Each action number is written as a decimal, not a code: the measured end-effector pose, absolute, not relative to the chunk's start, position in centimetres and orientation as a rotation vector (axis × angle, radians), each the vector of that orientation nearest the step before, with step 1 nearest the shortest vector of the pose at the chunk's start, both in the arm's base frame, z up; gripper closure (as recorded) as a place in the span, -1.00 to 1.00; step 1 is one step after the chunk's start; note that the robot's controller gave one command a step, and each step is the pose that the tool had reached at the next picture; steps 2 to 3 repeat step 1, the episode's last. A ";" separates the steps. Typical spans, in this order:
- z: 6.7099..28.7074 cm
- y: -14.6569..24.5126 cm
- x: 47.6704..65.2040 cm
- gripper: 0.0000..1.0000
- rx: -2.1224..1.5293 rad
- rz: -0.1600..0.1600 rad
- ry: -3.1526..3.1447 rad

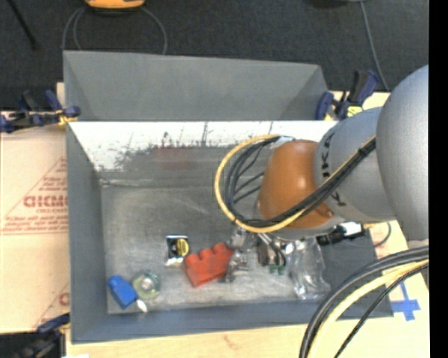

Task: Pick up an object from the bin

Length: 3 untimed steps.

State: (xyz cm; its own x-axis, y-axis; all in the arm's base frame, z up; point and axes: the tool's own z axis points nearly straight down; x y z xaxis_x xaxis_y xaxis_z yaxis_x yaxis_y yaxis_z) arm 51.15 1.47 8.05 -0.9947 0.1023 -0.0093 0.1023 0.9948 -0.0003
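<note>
— Where's the gripper from where you stand?

— Low in the bin, in the lower middle of the frame, tucked under the arm's orange cover. Whether it's open or closed I can't tell; the cover and the looped yellow and black cables hide most of it.

— Is it carrying anything?

— Not that I can see. Its tip sits right at the right-hand end of a red toy brick, the studded kind, lying on the bin floor. I can't say whether they touch.

— What else is close by?

— To the right of the gripper, under the arm, there's a crumpled bit of clear plastic. Just up and left of the brick lies a small black and yellow piece.

— And farther out?

— Down in the lower left corner of the floor, a small blue piece with a clear roundish thing right beside it, both well apart from the gripper.
</note>
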 end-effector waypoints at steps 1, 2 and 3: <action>25.6 4.7 51.4 1.00 -0.238 -0.001 3.121; 25.6 4.7 51.4 1.00 -0.238 -0.001 3.121; 25.6 4.7 51.4 1.00 -0.238 -0.001 3.121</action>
